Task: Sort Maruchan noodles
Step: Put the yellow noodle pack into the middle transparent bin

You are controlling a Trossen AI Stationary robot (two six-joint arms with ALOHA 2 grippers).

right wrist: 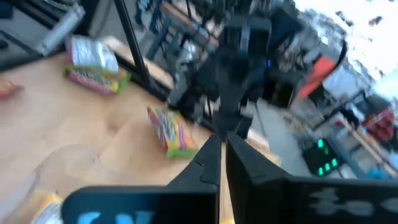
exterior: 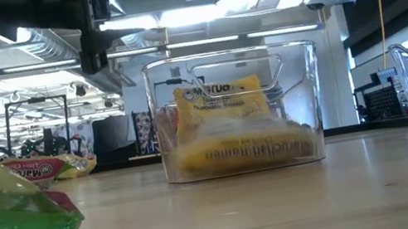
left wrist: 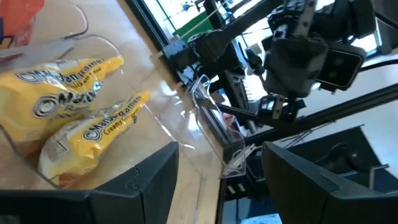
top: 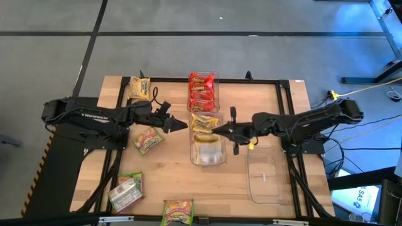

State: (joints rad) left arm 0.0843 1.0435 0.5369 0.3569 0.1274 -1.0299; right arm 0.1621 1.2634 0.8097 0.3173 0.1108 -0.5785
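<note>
The Maruchan noodles are crinkly packets. Red ones fill a clear bin [top: 201, 91] at the table's far middle. Yellow ones [left wrist: 68, 118] lie in a second clear bin [top: 221, 156] just nearer, which also shows in the low view [exterior: 302, 97]. Loose on the table lie a yellow packet [top: 139, 88] and four green-and-pink packets [top: 147, 139], [top: 127, 191], [top: 178, 211]. My left gripper [top: 182, 124] is open and empty, level, just left of the yellow bin. My right gripper [top: 216, 130] is shut on nothing, level above that bin's right side.
An empty clear bin [top: 267, 176] stands to the right of the yellow one, beneath my right arm. A black frame [top: 282, 85] runs along the table's far and side edges. Bare wood lies between the bins and the near edge.
</note>
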